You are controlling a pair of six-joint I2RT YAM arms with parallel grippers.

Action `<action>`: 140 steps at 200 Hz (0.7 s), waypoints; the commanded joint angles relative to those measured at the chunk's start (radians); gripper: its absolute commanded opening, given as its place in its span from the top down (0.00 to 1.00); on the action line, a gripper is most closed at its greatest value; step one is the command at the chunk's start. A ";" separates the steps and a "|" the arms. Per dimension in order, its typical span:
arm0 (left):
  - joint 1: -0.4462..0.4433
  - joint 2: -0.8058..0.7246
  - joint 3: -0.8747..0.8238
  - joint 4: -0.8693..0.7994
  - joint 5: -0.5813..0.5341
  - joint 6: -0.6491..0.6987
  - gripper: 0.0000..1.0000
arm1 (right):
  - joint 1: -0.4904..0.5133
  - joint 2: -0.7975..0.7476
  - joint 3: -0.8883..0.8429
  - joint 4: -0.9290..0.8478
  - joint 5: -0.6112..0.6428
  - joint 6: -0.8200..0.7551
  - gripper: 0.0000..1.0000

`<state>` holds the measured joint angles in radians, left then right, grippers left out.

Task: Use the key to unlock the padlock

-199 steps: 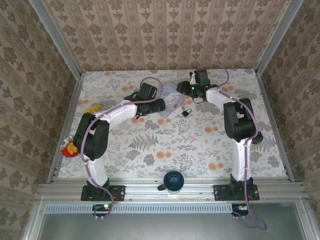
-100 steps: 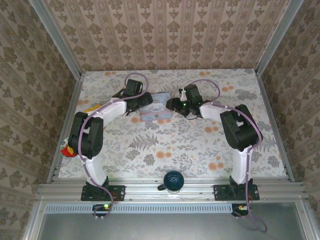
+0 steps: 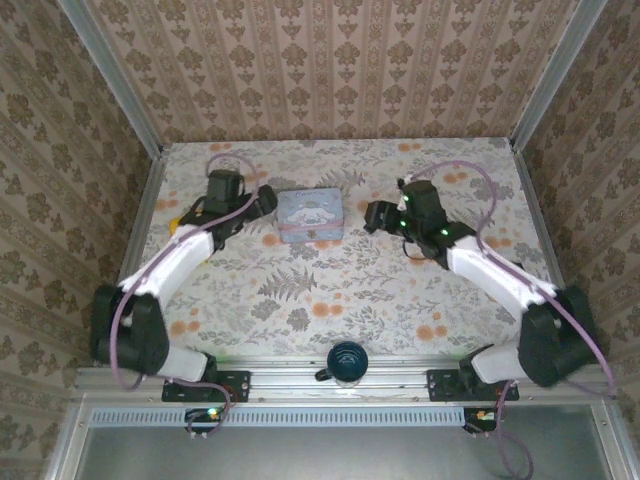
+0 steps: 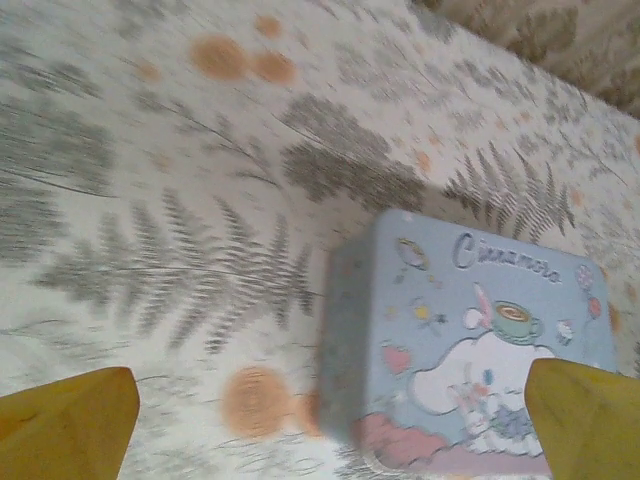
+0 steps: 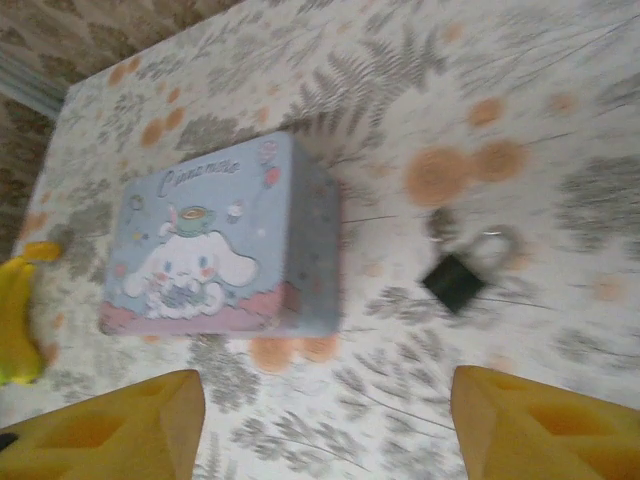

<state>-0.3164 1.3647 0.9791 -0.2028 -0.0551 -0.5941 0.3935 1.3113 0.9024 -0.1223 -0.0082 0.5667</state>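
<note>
Item 1: we are counting one tin (image 3: pixel 312 216).
Item 2: we are listing one padlock (image 5: pixel 455 282).
Item 3: we are logging one banana (image 5: pixel 15 310).
Item 4: we are entering one mug (image 3: pixel 347 362).
Item 5: we are recording two arms, the left arm (image 3: pixel 175 265) and the right arm (image 3: pixel 495 275).
Item 6: we are noting two grippers, the left gripper (image 3: pixel 263 199) and the right gripper (image 3: pixel 373 215).
Item 7: we are tallying four yellow fingertips (image 4: pixel 65 425), two per gripper.
Item 8: we are registering one table (image 3: pixel 330 290).

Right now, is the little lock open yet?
Not yet. Nothing looks done: the padlock lies on the table beside the blue tin, untouched. Nothing is in hand: the left pincer and right pincer are both open and empty. Left to do: grip the key and turn it in the lock.
</note>
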 commanded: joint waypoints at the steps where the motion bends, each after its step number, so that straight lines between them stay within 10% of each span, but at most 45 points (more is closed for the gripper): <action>1: 0.025 -0.153 -0.147 0.022 -0.190 0.132 0.00 | -0.023 -0.141 -0.090 -0.136 0.213 -0.128 0.22; 10: 0.036 -0.224 -0.230 0.084 -0.232 0.171 0.00 | -0.029 -0.192 -0.124 -0.155 0.257 -0.167 0.00; 83: 0.092 -0.527 -0.726 0.680 -0.332 0.509 0.00 | -0.104 -0.504 -0.473 0.148 0.494 -0.392 0.00; 140: 0.228 -0.395 -0.782 0.913 -0.095 0.557 0.00 | -0.149 -0.560 -0.686 0.458 0.579 -0.477 0.00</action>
<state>-0.1398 0.8944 0.2111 0.5236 -0.2722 -0.0856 0.2726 0.7776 0.2546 0.1406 0.4934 0.1390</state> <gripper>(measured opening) 0.999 0.999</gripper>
